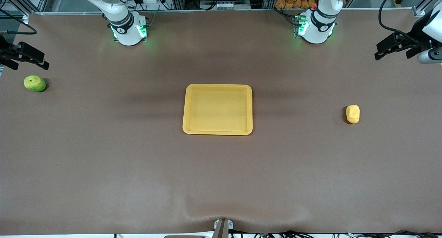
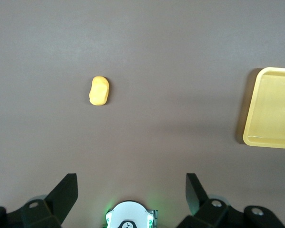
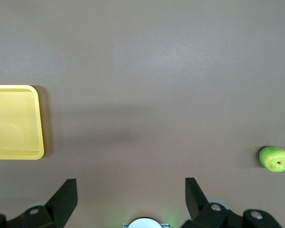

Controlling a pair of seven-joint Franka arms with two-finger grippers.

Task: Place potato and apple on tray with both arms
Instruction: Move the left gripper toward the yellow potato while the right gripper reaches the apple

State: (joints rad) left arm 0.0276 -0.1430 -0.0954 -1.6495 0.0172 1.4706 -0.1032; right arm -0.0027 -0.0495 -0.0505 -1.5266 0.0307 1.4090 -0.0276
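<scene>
The tray point(image 1: 217, 109) lies flat at the middle of the table point(image 1: 221, 182) and holds nothing; its floor is bare, smooth yellow-orange plastic. It is a rectangle with rounded corners and a low raised rim, with a faint sheen on the inside. In each wrist view only one end of it shows, at the edge of the picture.

The potato point(image 1: 353, 114) rests on the table toward the left arm's end, well apart from the tray. It is a small oblong lump, yellow-orange, matte and smooth, with slightly uneven ends. The left wrist view shows it lying alone on the cloth.

The apple point(image 1: 34, 83) rests on the table toward the right arm's end, also well apart from the tray and a little farther from the front camera than the potato. It is round, bright green and a bit glossy, with a small dark stem dimple turned upward.

The table is covered by a plain brown mat, dull in finish, with a slight ripple along the edge nearest the front camera.

The left tool point(image 1: 397, 46) hangs over the left arm's end of the table, its black fingers spread wide and holding nothing. The right tool point(image 1: 26, 56) hangs over the right arm's end, near the apple but clear of it, fingers likewise spread and empty. Both arms have white bases with green lights.
</scene>
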